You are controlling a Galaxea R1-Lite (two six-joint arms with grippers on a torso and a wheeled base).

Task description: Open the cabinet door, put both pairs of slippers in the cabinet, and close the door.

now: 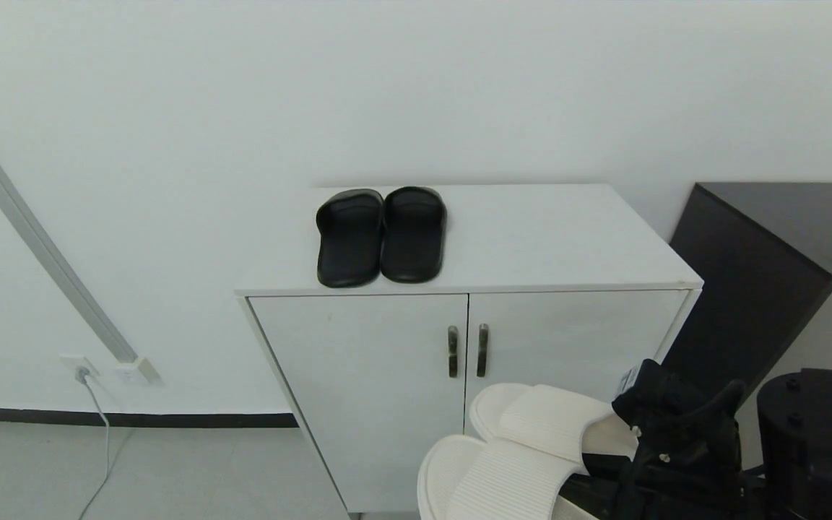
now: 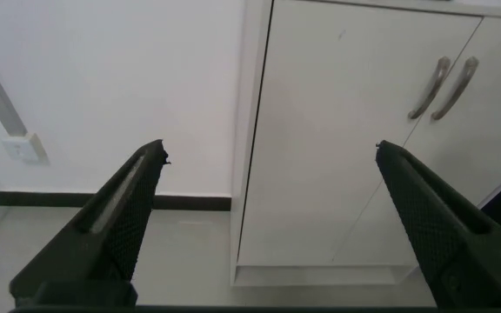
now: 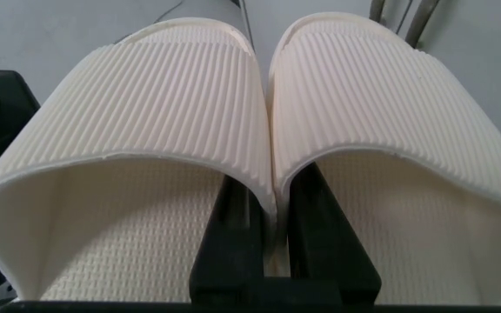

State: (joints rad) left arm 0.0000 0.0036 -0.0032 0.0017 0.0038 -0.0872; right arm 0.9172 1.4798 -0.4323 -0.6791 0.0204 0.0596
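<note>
Before the cabinet (image 1: 358, 375), right fingers (image 3: 230, 252) clamped on both white slippers (image 1: 531, 433).

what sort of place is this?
Probably an entryway-style indoor test room: white two-door cabinet against a plain wall, black slippers on top, white slippers in front, wall socket low down.

Left tool (image 2: 272, 149) spread wide (fingers well apart); right tool (image 3: 272, 217) pinching the white slippers (image 3: 181, 96) together.
</note>
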